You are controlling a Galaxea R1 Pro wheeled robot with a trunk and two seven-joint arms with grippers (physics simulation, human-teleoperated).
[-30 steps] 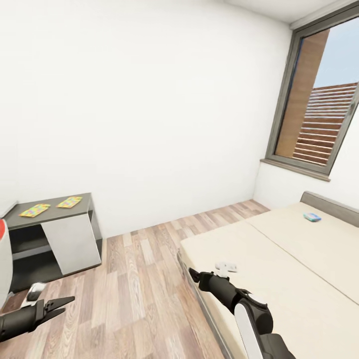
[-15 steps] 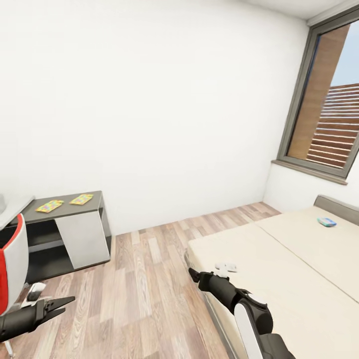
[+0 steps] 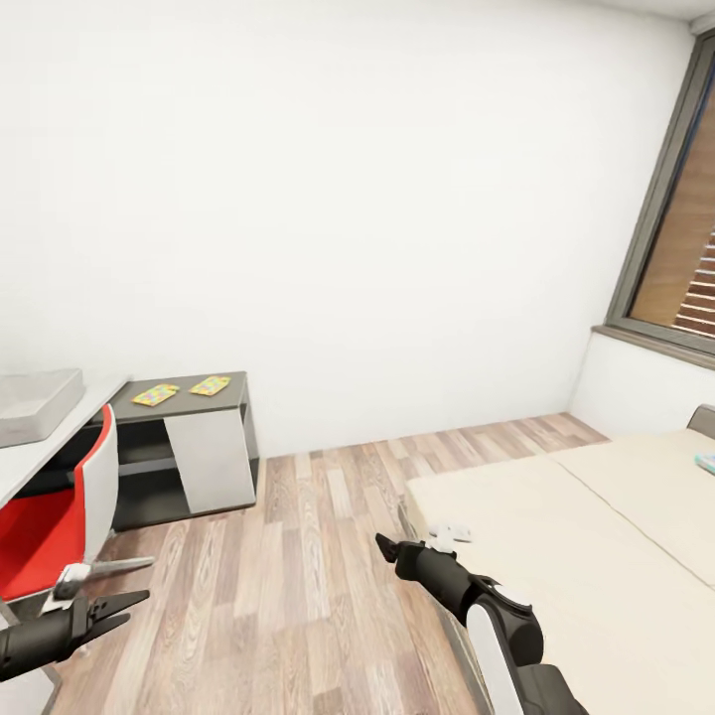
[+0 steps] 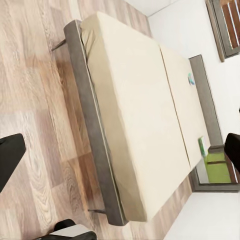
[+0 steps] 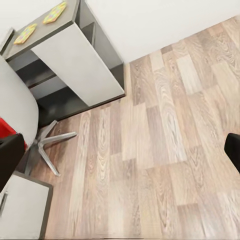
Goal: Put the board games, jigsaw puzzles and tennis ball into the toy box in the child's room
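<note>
The grey toy box (image 3: pixel 36 404) sits on the pale table (image 3: pixel 40 452) at the far left. Two bright jigsaw puzzles (image 3: pixel 156 394) (image 3: pixel 211 385) lie on the lower dark cabinet (image 3: pixel 189 402); the right wrist view shows them too (image 5: pixel 55 12). The bed (image 3: pixel 596 536) stretches along the right. A small blue board game (image 3: pixel 707 462) lies on it at the frame edge, also seen as the blue box (image 4: pixel 191 79). A white-and-green board game (image 4: pixel 201 146) rests near the headboard. My left gripper (image 3: pixel 134 607) and right gripper (image 3: pixel 385 546) hang open and empty over the floor.
A red-and-white swivel chair (image 3: pixel 70 506) stands between me and the table, its star base (image 5: pixel 47 145) on the wooden floor (image 3: pixel 308 556). A window (image 3: pixel 675 268) is at the right. Open floor lies between cabinet and bed.
The camera has turned left: bed and window slid right, and the chair, table and toy box came into view. Both arms hold the same pose.
</note>
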